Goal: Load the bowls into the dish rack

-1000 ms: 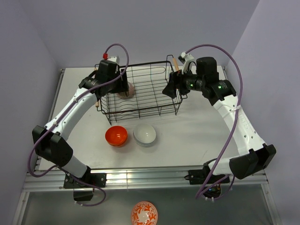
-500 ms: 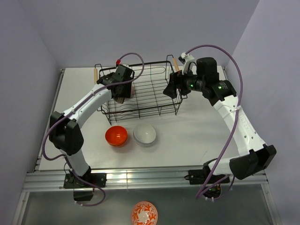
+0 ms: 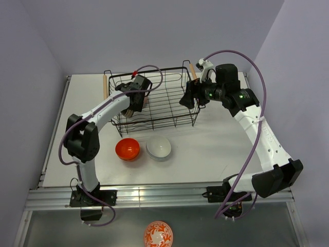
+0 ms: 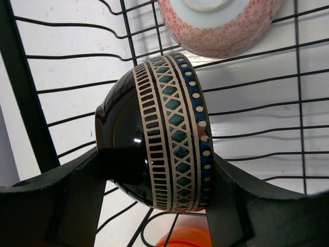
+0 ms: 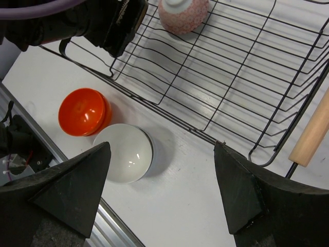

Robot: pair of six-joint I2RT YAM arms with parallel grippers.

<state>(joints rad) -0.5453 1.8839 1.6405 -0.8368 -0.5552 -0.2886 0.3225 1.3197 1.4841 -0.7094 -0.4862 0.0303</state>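
Note:
My left gripper (image 4: 157,165) is shut on the dark grey-patterned bowl (image 4: 169,134), held on its edge inside the left part of the dish rack (image 3: 154,125). In the top view that gripper (image 3: 134,104) covers the bowl. A pale pinkish-white bowl (image 4: 218,25) lies in the rack (image 4: 20,77) just beyond it. Two stacked orange bowls (image 3: 127,148) and stacked white bowls (image 3: 159,148) sit on the table in front of the rack. My right gripper (image 5: 162,190) is open and empty, hovering by the rack's right end (image 3: 188,98).
The rack has a wooden handle at each short end (image 3: 105,85) (image 5: 313,131). An orange-and-white patterned bowl (image 3: 158,234) lies below the table's near edge. The white table (image 3: 216,149) extends to the right of the bowls. Purple cables loop over both arms.
My left gripper has moved lower into the rack with the dark bowl, and its elbow has swung in. The right arm has not moved.

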